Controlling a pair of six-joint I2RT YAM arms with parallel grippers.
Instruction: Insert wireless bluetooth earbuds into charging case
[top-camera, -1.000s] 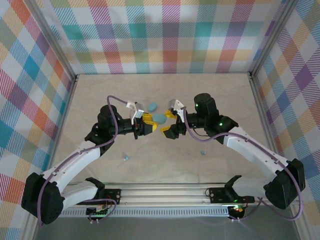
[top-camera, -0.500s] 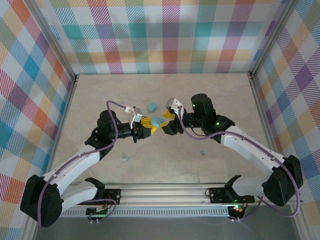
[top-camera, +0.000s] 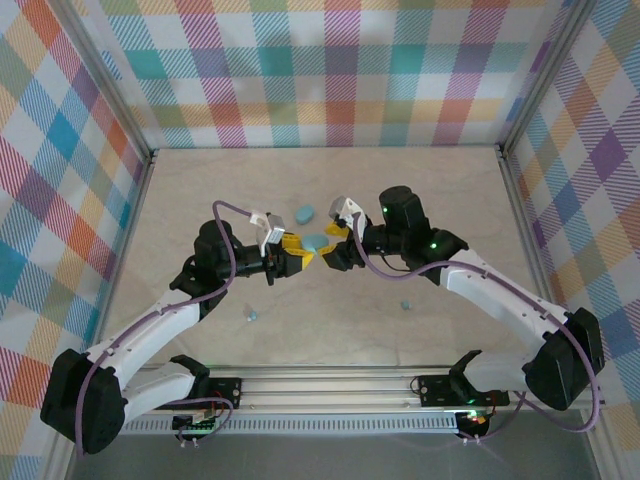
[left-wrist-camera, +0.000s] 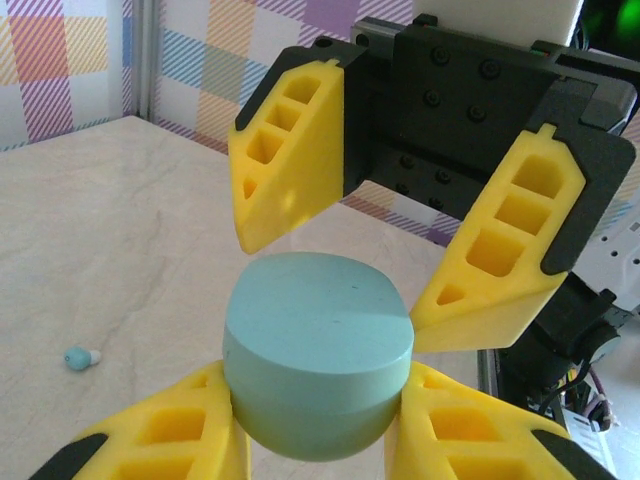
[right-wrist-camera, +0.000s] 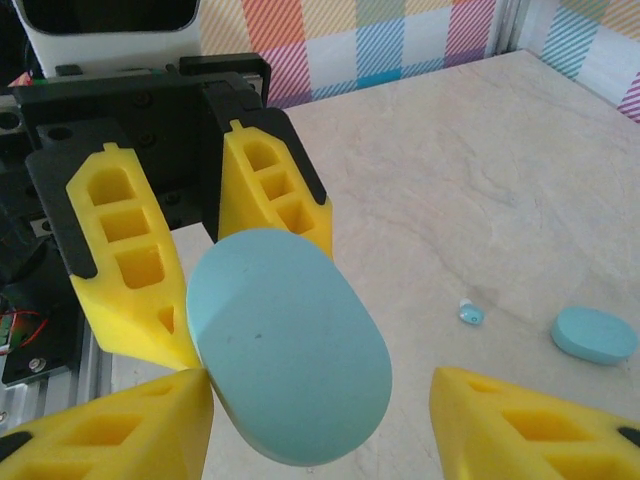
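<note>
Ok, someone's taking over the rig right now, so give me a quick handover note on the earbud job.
Left gripper: shut on the closed charging case.
Right gripper: open, fingers either side of that case.
Separate blue oval piece: lying on the table behind the grippers.
Left earbud and right earbud: loose on the table, apart from the grippers.
Done: nothing inserted. Left: pick up both earbuds and seat them in the case.

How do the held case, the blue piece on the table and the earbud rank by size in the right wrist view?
1. held case, though camera nearness inflates it
2. table piece
3. earbud, clearly smallest
</note>
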